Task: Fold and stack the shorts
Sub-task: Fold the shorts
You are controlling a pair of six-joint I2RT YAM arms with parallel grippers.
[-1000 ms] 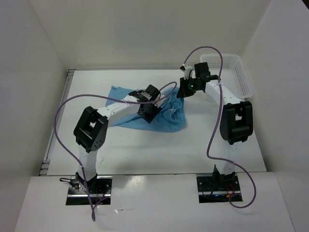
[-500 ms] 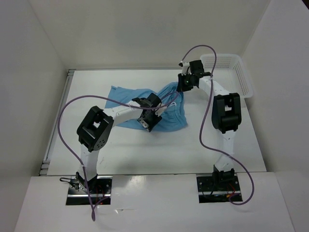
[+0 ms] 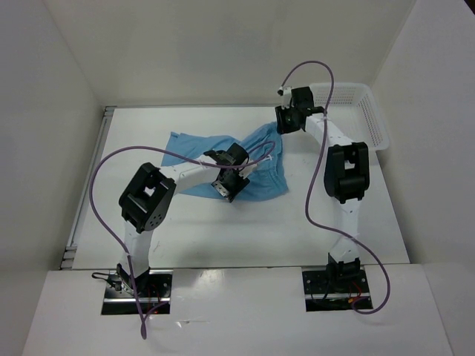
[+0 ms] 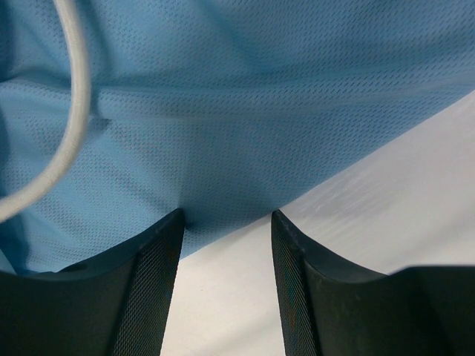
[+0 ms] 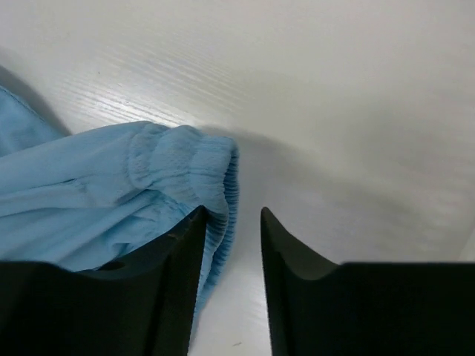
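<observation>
On the counter (image 3: 193, 230), nearest me, my left claw (image 4: 226, 216) sits released, its tips straddling the near hem of the shorts (image 4: 260, 111), with the white drawstring (image 4: 70, 133) looping off to one side. The shorts lie rumpled mid-counter, spreading toward the back. Farther out, my right claw (image 5: 231, 213) is also released, narrowly, the gathered waistband (image 5: 185, 159) bunched right at one fingertip. The basket (image 3: 367, 111) stands beyond, far right.

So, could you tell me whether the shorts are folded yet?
Not yet: the shorts lie rumpled and loosely spread across the table, in no neat fold.
</observation>
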